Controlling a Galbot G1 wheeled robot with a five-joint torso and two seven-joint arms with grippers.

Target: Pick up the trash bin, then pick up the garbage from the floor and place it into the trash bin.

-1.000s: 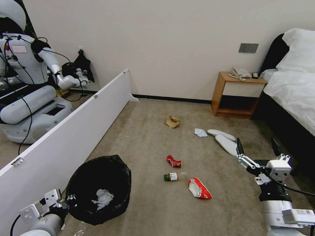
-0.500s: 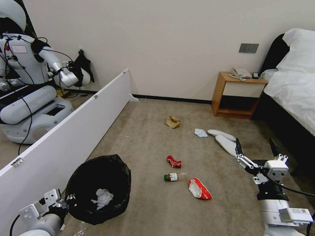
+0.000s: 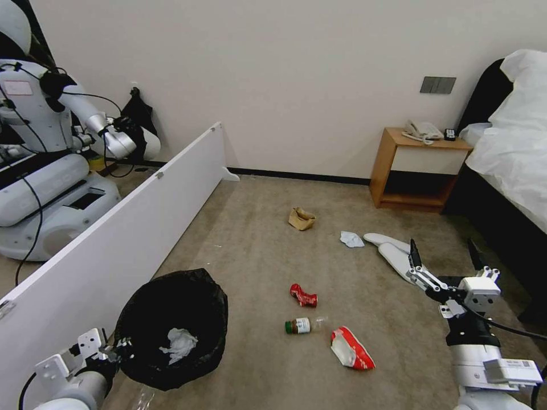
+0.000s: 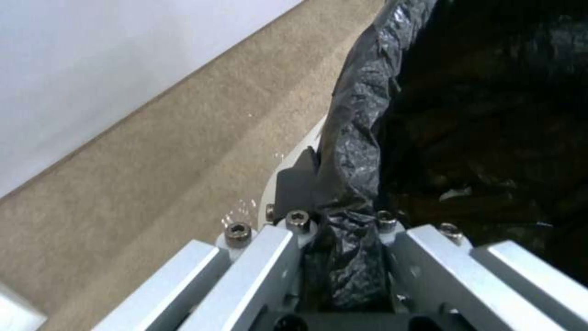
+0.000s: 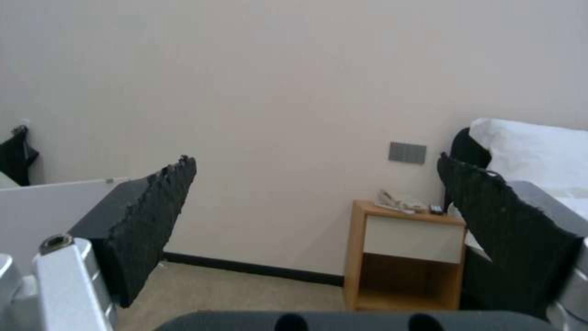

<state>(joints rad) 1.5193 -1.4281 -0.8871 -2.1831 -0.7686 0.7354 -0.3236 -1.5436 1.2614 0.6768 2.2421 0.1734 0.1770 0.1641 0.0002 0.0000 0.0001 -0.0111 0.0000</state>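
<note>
The trash bin (image 3: 171,319), lined with a black bag, hangs at my lower left with a white tissue inside. My left gripper (image 3: 115,348) is shut on the bin's rim (image 4: 361,115), its jaws pinching the bag in the left wrist view. On the floor (image 3: 250,245) lies the garbage: a brown paper bag (image 3: 301,218), a tissue (image 3: 351,240), two white slippers (image 3: 393,250), a crushed red can (image 3: 303,295), a green-capped bottle (image 3: 301,326) and a red-white snack packet (image 3: 352,348). My right gripper (image 3: 441,250) hovers open and empty near the slippers, pointing at the far wall (image 5: 325,207).
A long white board (image 3: 114,228) runs along the left, with another robot (image 3: 40,154) behind it. A wooden nightstand (image 3: 419,168) stands at the far wall beside a bed (image 3: 513,165) on the right. Bare carpet lies between bin and litter.
The whole picture has shifted a little, so the camera moved; the litter sits slightly lower now. Both my grippers keep their pose. The other robot's arm behind the board has swung.
</note>
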